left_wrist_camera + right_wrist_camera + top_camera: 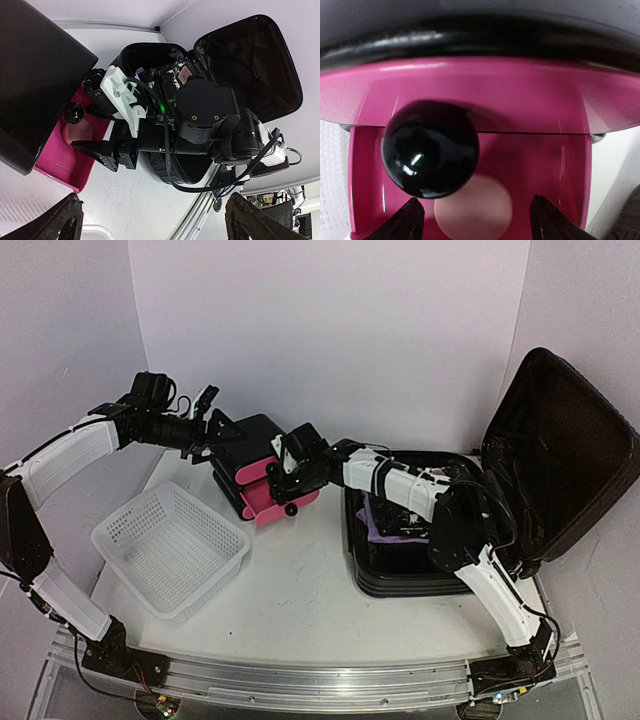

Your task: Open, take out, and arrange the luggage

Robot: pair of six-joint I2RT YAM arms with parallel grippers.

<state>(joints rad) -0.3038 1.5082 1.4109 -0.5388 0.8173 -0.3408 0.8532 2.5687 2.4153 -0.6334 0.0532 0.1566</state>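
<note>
The black hard-shell luggage [400,585] lies open at the right of the tabletop [300,610], its lid [560,460] raised toward the wall and a purple cloth [385,522] inside. Reaching across it, the right claw [480,222] stands released over the pale round thing in an open pink drawer [470,95]. The left claw [155,222] gapes wide beside the small drawer box [250,435], grasping nothing. The pale round thing could slip from a closing grip, or the nudge could topple the seemingly tilted box.
</note>
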